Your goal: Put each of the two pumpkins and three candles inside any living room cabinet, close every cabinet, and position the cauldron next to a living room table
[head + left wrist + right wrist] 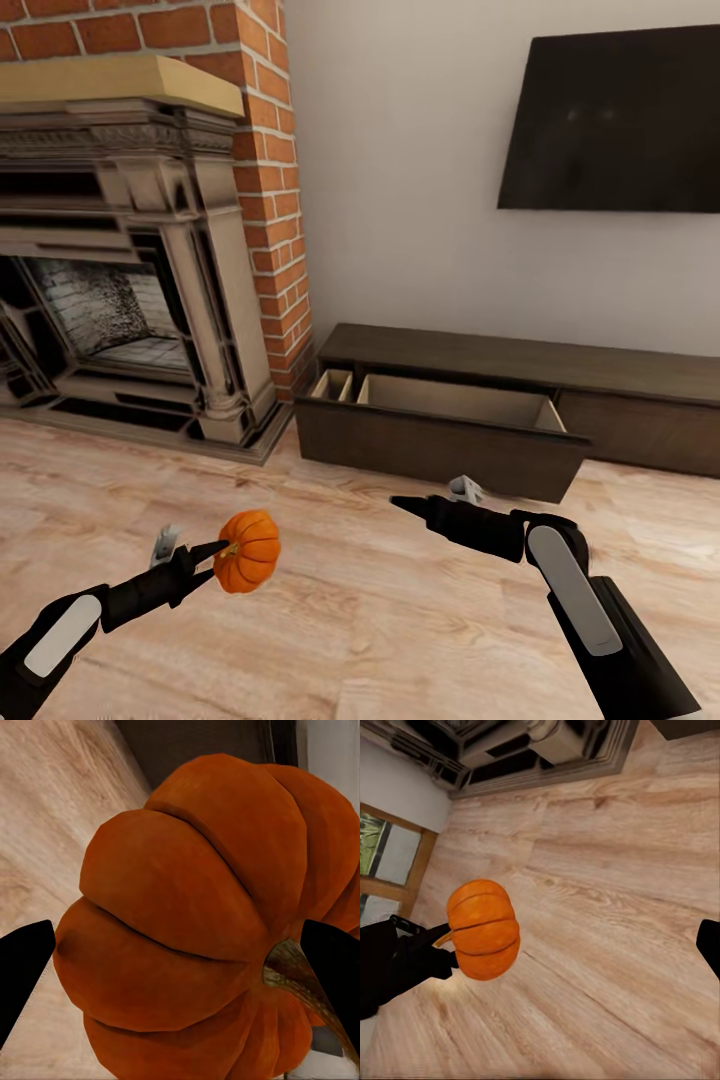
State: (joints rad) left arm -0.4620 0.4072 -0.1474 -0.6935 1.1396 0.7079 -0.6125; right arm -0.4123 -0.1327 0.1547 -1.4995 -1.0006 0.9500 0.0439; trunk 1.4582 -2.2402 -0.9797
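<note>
Head view: pumpkin (247,551) pinched in left pincer (222,549), carried over floor (380,620), not yet stowed; cabinet (480,400) drawer (440,425) open ahead, fireplace (130,280) beside it. Right pincer (402,502) empty, spread wide open.

Left wrist view: pumpkin between the fingers (22,967).

Right wrist view: nothing on the floor blocking the way; right pincer spread wide.

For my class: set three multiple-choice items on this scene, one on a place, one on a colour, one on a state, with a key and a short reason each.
1. Where is the pumpkin?
A. in the left pincer
B. in the drawer
C. on the floor

2. What colour is the open drawer's inside?
A. white
B. pale beige
C. red

3. The right pincer is:
A. holding a candle
B. holding a pumpkin
C. empty

Key: 1 A, fingertips flank the pumpkin above the floor; 2 B, pale walls show inside; 3 C, nothing at its tips.
</note>
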